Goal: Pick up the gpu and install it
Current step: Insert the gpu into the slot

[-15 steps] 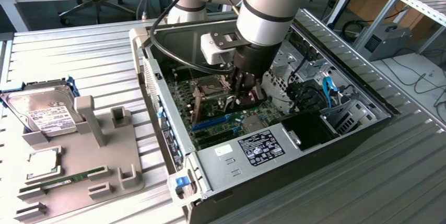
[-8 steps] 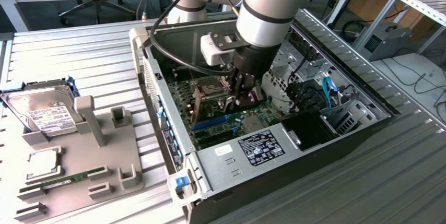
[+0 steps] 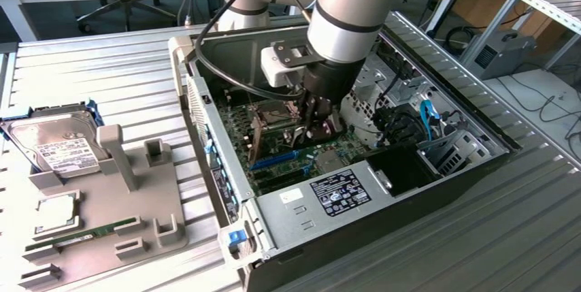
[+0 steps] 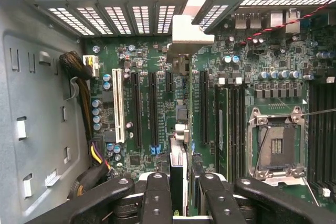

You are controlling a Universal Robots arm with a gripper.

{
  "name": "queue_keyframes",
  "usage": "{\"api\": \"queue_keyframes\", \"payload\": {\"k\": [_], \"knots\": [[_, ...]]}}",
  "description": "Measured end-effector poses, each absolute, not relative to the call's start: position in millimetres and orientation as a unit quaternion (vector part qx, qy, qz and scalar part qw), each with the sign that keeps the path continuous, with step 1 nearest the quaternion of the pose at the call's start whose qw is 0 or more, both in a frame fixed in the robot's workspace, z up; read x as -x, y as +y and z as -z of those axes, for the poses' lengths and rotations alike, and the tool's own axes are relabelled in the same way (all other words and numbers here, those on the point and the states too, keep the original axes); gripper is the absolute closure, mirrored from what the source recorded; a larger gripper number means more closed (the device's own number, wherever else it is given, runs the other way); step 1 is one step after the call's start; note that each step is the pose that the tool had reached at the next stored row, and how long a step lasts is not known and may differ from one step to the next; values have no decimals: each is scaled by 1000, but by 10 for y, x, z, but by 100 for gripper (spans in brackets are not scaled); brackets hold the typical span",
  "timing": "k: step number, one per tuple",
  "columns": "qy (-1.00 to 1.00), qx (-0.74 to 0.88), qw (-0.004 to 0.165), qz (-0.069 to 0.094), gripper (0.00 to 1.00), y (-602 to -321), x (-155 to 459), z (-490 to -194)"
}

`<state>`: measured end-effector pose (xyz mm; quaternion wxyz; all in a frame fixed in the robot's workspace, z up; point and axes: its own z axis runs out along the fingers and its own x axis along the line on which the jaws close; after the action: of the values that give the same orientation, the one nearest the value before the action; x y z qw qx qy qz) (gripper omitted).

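Gripper (image 3: 320,123) of the robot arm (image 3: 350,6) reaches down inside an open computer case (image 3: 272,231) lying on its side on the ribbed metal bench (image 3: 109,74), its two black fingers (image 4: 156,198) closed part-way on the gpu (image 4: 178,174), which stands on edge between them. In the wrist view the card runs straight out from the gripper over the green motherboard (image 4: 157,61), its silver end bracket (image 4: 190,30) at the far end against the row of slotted openings (image 4: 113,19) in the case's rear wall. Black expansion slots (image 4: 137,108) and a white slot (image 4: 119,111) lie to one side of the card, another black slot (image 4: 202,108) and the memory slots (image 4: 231,124) to the other, with the empty processor socket (image 4: 276,145) beyond those. Whether the card's lower edge is already in a slot cannot be told.

In the exterior view, the power supply (image 3: 338,193) with its black label sits in the case below the gripper. Well apart from the gripper, toward the exterior view's left, a grey holder tray (image 3: 136,231) on the bench carries a silver hard drive (image 3: 59,146), a processor chip (image 3: 56,210) and a long green memory stick (image 3: 81,234).
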<state>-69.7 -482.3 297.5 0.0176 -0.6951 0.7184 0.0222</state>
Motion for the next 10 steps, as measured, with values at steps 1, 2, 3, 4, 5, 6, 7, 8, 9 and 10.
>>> {"api": "queue_keyframes", "payload": {"k": [1, 2, 3, 4, 5, 6, 7, 8, 9, 10], "knots": [[718, 695, 18, -22, 74, -4823, 698, -2973], [718, 695, 18, -22, 74, -4824, 698, -2971], [718, 695, 18, -22, 74, -4824, 698, -2968], [718, 695, 18, -22, 74, -4824, 699, -2965], [718, 695, 18, -22, 74, -4825, 699, -2964], [718, 695, 18, -22, 74, -4825, 699, -2961], [718, 695, 18, -22, 74, -4825, 700, -2959], [718, 695, 18, -22, 74, -4825, 700, -2957], [718, 695, 18, -22, 74, -4825, 700, -2954], [718, 695, 18, -22, 74, -4825, 700, -2950]]}}
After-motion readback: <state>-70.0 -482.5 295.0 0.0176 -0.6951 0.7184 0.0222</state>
